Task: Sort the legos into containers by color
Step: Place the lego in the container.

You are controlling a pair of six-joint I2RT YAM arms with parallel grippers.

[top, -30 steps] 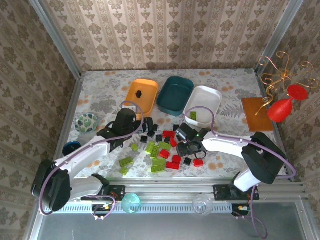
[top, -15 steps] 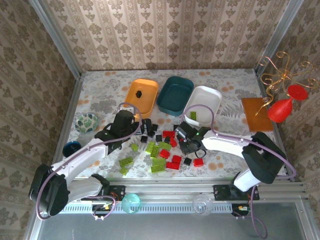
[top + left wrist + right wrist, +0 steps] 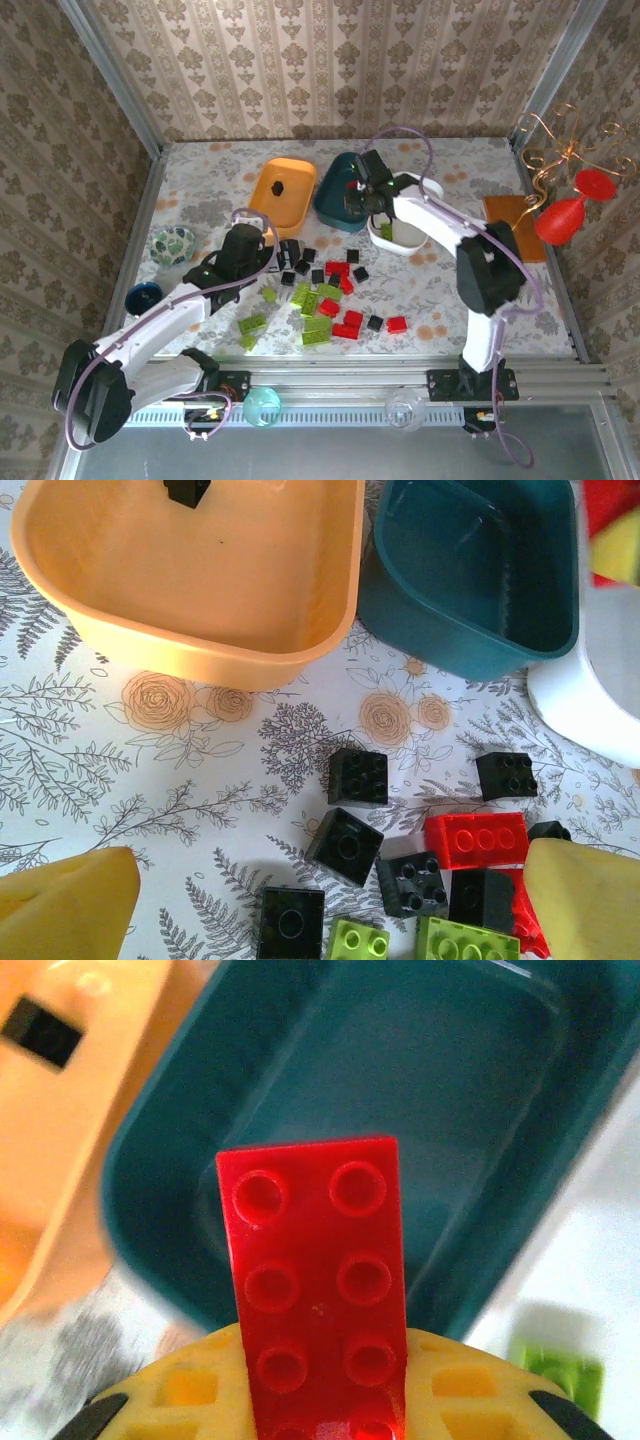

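My end effector (image 3: 325, 1405) grips a red brick (image 3: 315, 1280) over the teal tub (image 3: 450, 1070); orange tub (image 3: 90, 1140) left, white tub (image 3: 600, 1280) right.

Dark teal tub (image 3: 335, 195): upright. Orange tub (image 3: 283, 200) just left, holding one black brick (image 3: 279, 186). White tub (image 3: 590, 710) right, holding one green brick (image 3: 386, 231). Red flat brick (image 3: 320, 1290) suspended above. Loose bricks (image 3: 318, 300), in all three colours, scattered nearside.

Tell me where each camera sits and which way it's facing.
Top external: above and behind the bases, looking down at the table; left arm and right arm show.
Left wrist: low, facing the orange tub and black legos; own yellow fingers at bottom corners.
Right wrist: over the teal tub; own yellow pads hold a red lego.
Shared: both wrist views see the orange and teal tubs.
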